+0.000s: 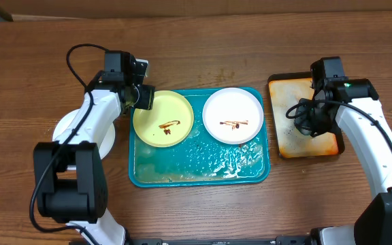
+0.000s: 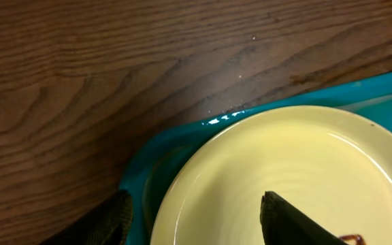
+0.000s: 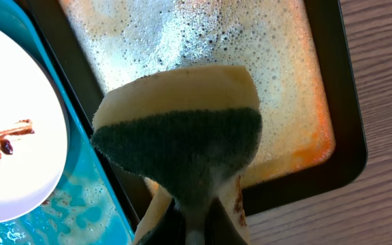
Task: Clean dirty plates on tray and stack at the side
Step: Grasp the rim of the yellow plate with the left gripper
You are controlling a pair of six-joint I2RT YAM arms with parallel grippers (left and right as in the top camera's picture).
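The desk (image 1: 196,218) is brown wood with dark, wavy grain. The tray (image 1: 182,175) is teal-blue, flecked with pale foam. One plate (image 1: 162,107) is pale yellow-green and another plate (image 1: 233,103) is white, each with a thin brown smear at its centre. A third plate (image 1: 61,128) is plain white. The smaller tray (image 3: 250,41) is orange with a dark rim, under white suds. The sponge (image 3: 182,129) is yellow with a dark green scouring face. The left arm (image 1: 90,116) and right arm (image 1: 369,133) are white with black joints.

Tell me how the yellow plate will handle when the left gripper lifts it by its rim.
Probably stiff and light: the yellow plate looks like thin moulded plastic. Likely slippery, since the tray beneath it is wet and sudsy. Held at one edge by the left gripper, it may tilt.
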